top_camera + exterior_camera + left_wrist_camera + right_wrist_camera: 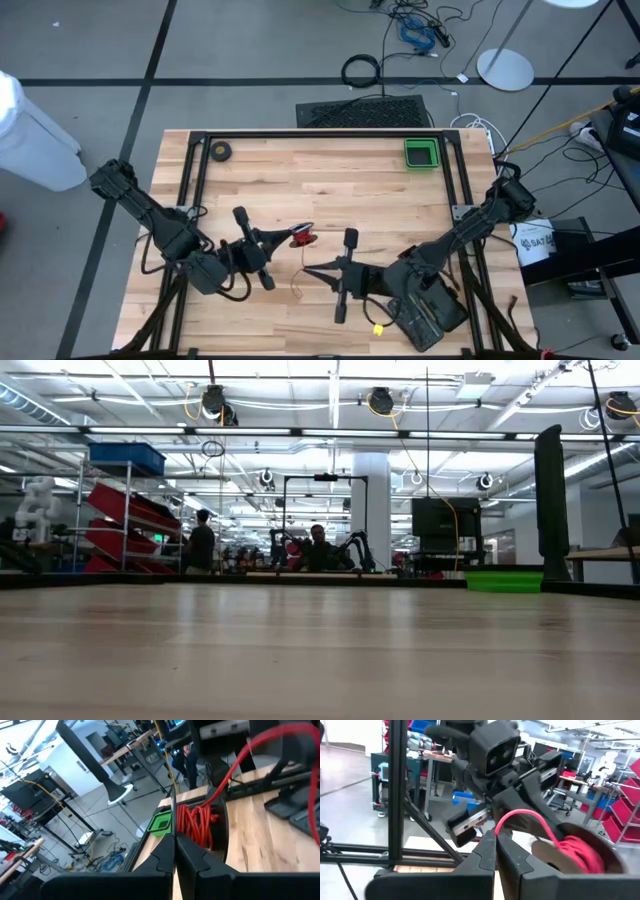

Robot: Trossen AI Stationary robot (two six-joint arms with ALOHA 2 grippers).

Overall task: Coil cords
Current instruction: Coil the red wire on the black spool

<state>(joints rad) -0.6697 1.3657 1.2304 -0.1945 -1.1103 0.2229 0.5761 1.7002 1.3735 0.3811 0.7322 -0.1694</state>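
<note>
The cords (301, 238) are a small red bundle on a dark round spool near the table's middle. They also show in the left wrist view (197, 822) and in the right wrist view (580, 852). My left gripper (289, 238) is shut right beside the bundle, on its left. My right gripper (308, 268) is shut just nearer the front edge, on a red strand that runs out of the bundle. The low view shows neither gripper nor the cords. My left gripper pinches the thin rim of the dark spool (173, 820) between its two shut fingertips, level, from the table's left. The red bundle sits just beyond the tips. My right gripper pinches the red strand (498, 826) at its fingertips, coming level from the table's right. The strand arcs in a slack loop (535, 815) from the tips over to the bundle.
A green tray (421, 153) stands at the far right of the table and shows in the low view (503, 580). A small dark tape roll (220, 151) lies at the far left. A black frame (320, 133) rims the far edge. A black cable loop (361, 70) lies on the floor beyond.
</note>
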